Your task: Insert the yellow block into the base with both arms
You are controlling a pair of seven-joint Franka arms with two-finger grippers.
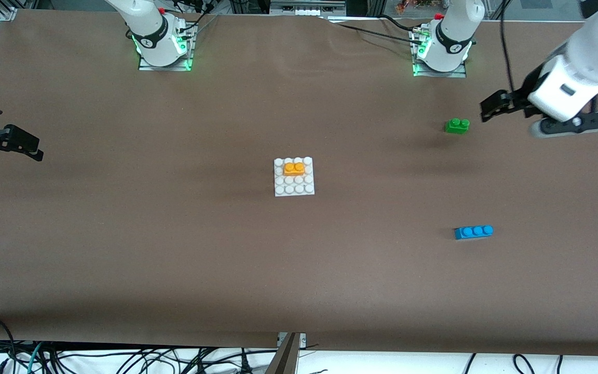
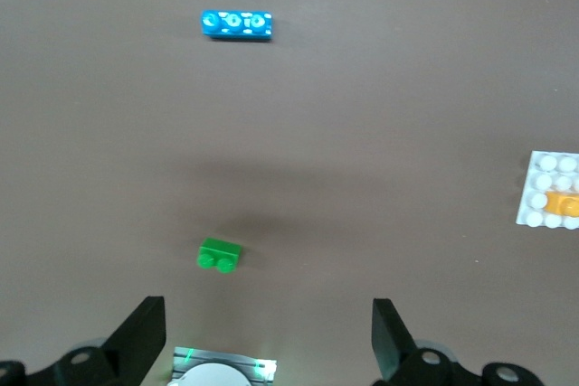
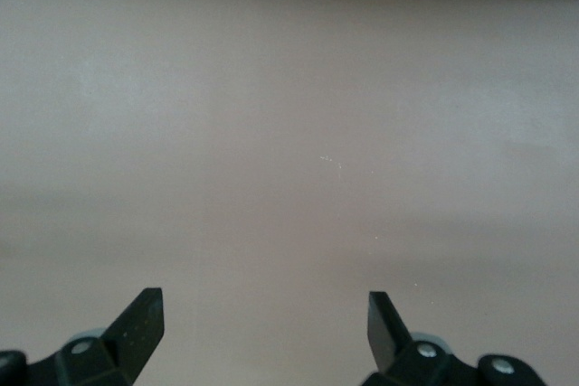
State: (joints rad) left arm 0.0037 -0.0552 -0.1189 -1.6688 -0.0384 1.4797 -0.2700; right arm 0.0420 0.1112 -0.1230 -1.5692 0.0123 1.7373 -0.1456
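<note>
The yellow block (image 1: 294, 168) is sitting pressed onto the base (image 1: 294, 189), its two round studs facing up, an orange-yellow brick lying lengthwise across the second stud row from the edge nearest the robots' bases. The base, a white square plate with a four-by-four stud grid, is lying flat near the middle of the table (image 1: 174, 249).

The left gripper (image 1: 491, 107) is hanging over the table's left-arm end, just beside the green brick (image 1: 457, 125); its fingers (image 2: 145, 332) are standing wide apart, holding nothing. The right gripper (image 1: 16, 141) is hovering at the right-arm end, its fingers (image 3: 140, 323) also spread wide and gripping nothing.

One yellow block, one base, one green brick and one blue brick (image 1: 473, 231) are lying on the table; the blue one is sitting nearer the front camera than the green.
</note>
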